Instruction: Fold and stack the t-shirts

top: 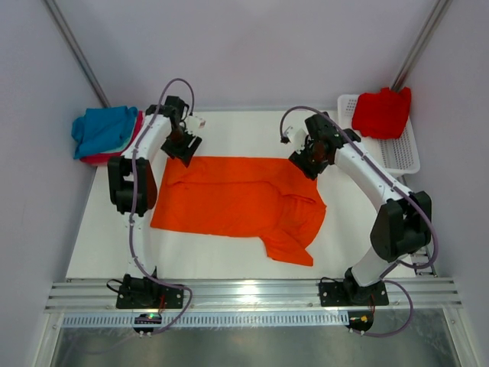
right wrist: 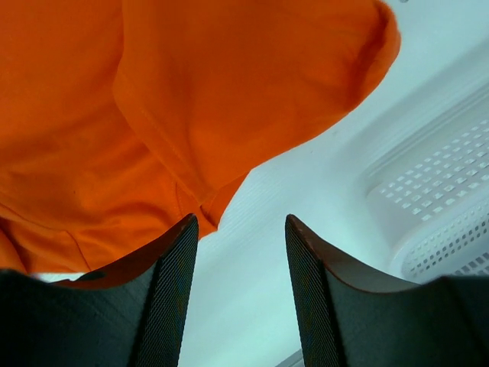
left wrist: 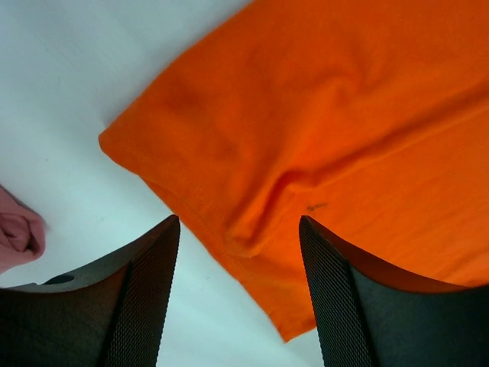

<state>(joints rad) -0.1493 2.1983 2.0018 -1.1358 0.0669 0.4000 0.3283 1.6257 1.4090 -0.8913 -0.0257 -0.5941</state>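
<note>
A bright orange t-shirt [top: 237, 199] lies on the white table, folded lengthwise, with one sleeve pointing toward the near edge. My left gripper [top: 183, 147] hovers over its far left corner. In the left wrist view that gripper [left wrist: 239, 222] is open, and the orange corner [left wrist: 328, 130] lies below the gap, ungripped. My right gripper [top: 309, 163] hangs at the shirt's far right corner. In the right wrist view it [right wrist: 241, 218] is open over bare table, with the orange cloth [right wrist: 191, 99] just to its left. A teal t-shirt [top: 103, 130] tops a folded pile at the far left.
A white mesh basket [top: 403, 157] stands at the far right with a red t-shirt [top: 380, 113] in it; its rim [right wrist: 435, 206] shows in the right wrist view. Pink cloth [left wrist: 19, 233] from the pile shows at the left edge of the left wrist view.
</note>
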